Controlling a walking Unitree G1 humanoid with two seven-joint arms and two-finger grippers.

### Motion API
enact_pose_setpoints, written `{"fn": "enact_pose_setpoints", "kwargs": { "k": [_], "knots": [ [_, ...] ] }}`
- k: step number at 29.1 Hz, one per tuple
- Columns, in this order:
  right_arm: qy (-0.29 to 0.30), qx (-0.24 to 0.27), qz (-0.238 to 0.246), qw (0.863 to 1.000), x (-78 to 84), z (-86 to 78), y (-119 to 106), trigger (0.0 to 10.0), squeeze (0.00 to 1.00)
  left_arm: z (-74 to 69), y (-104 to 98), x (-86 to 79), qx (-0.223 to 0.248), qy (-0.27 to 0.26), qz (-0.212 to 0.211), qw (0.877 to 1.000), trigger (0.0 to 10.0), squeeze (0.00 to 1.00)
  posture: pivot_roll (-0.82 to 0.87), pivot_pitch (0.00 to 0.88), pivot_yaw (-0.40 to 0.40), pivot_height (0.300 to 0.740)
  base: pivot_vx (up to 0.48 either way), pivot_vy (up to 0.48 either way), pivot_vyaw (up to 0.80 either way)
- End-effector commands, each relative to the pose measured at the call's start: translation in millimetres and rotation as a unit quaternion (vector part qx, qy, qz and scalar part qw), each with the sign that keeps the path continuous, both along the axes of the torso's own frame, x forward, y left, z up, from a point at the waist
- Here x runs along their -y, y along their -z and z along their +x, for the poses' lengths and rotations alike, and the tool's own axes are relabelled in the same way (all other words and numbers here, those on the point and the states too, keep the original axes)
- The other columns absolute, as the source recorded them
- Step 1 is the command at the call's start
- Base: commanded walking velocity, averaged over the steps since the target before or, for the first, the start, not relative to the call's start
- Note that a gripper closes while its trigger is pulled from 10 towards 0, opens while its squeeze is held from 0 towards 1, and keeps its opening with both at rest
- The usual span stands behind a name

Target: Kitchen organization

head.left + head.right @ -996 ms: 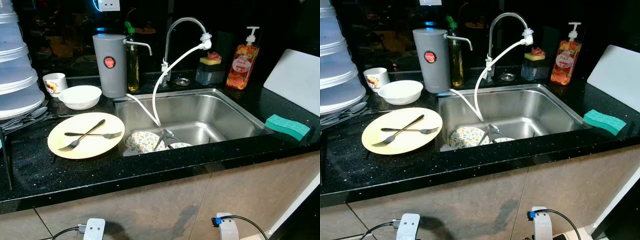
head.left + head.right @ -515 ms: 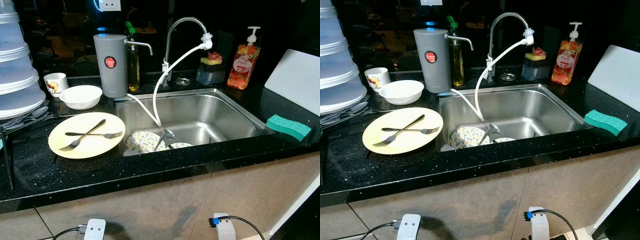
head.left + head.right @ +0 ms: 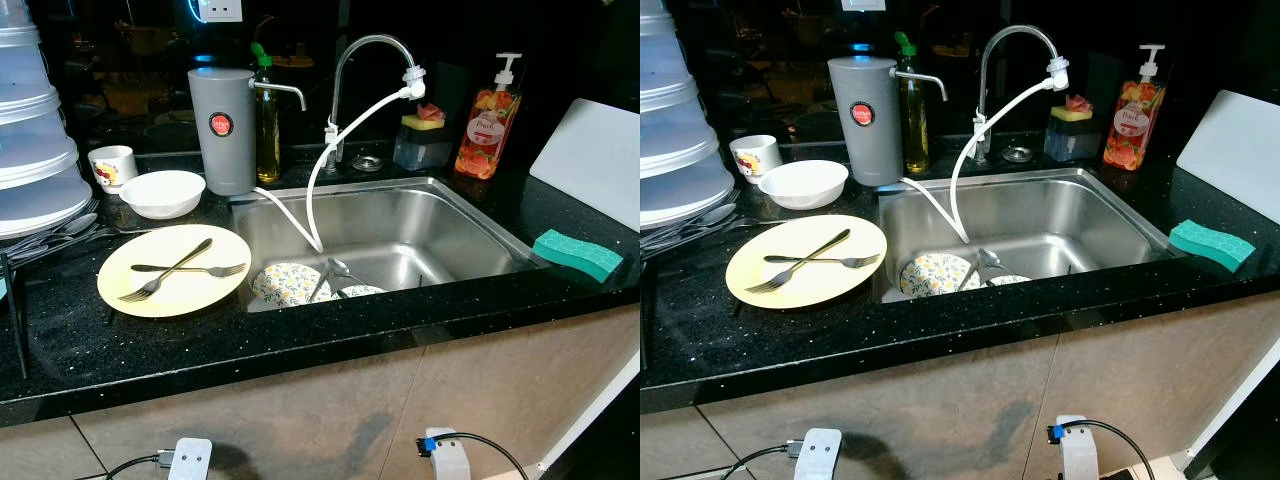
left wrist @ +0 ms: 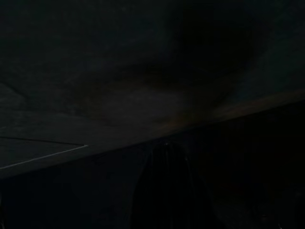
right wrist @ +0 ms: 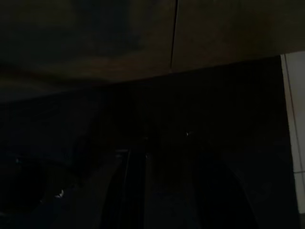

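Nothing moved bar slight camera drift. Forks (image 3: 180,269) crossed on plate (image 3: 110,290), left of sink (image 3: 470,215). Both arms idle, finger state can't tell. Risk: forks sliding off if plate tilts.

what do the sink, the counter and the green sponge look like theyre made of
Sink: brushed stainless steel, judging by its grey satin sheen. Counter: polished black stone, perhaps granite, with pale flecks and a glossy edge. Green sponge: soft foam, matte and blocky.
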State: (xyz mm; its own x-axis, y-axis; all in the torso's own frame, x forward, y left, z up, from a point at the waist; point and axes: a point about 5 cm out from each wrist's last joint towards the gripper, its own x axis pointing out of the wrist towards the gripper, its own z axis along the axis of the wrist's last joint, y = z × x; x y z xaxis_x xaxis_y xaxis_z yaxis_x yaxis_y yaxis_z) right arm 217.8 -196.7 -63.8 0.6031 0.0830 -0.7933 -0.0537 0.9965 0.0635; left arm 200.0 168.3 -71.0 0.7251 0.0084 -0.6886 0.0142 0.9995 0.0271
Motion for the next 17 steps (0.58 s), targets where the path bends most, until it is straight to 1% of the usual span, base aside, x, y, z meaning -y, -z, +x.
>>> {"fn": "enact_pose_setpoints", "kwargs": {
  "k": [1,2,3,5,7,9,15,17],
  "knots": [
    [-0.001,-0.016,-0.005,1.000,-1.0,-4.1,3,10.0,0.00,-2.5,2,-0.7,-0.011,0.005,0.010,1.000,10.0,0.00,0.02,0.000,-0.025,0.740,0.000,0.000,0.00],
    [-0.001,-0.019,-0.006,1.000,-0.9,-4.9,4,10.0,0.00,-3.5,3,-0.8,-0.015,0.006,0.013,1.000,10.0,0.00,0.02,0.000,-0.025,0.740,0.000,0.000,0.00],
    [-0.004,-0.022,-0.010,1.000,-0.7,-5.7,4,10.0,0.00,-10.6,8,-3.2,-0.050,0.008,0.030,0.998,10.0,0.00,0.02,0.000,-0.025,0.740,0.000,0.000,0.00],
    [-0.003,-0.024,-0.010,1.000,-0.5,-6.5,5,10.0,0.00,-15.0,11,-4.9,-0.062,-0.001,0.025,0.998,10.0,0.00,0.03,0.000,-0.025,0.740,0.000,0.000,0.00],
    [-0.001,-0.025,-0.010,1.000,-0.6,-7.1,5,10.0,0.00,-15.8,11,-5.8,-0.059,-0.009,0.021,0.998,10.0,0.00,0.03,0.000,-0.025,0.740,0.000,0.000,0.00],
    [-0.001,-0.026,-0.009,1.000,-0.8,-8.0,6,10.0,0.00,-15.5,11,-4.7,-0.061,-0.007,0.015,0.998,10.0,0.00,0.03,0.000,-0.025,0.740,0.000,0.000,0.00],
    [-0.001,-0.027,-0.010,1.000,-2.2,-9.0,6,10.0,0.00,-10.6,8,0.2,-0.043,-0.002,0.000,0.999,10.0,0.00,0.03,0.000,-0.025,0.740,0.000,0.000,0.00],
    [-0.002,-0.027,-0.010,1.000,-3.8,-8.7,6,10.0,0.00,-10.7,8,1.3,-0.045,0.000,-0.004,0.999,10.0,0.00,0.03,0.000,-0.025,0.740,0.000,0.000,0.00]
  ]
}}
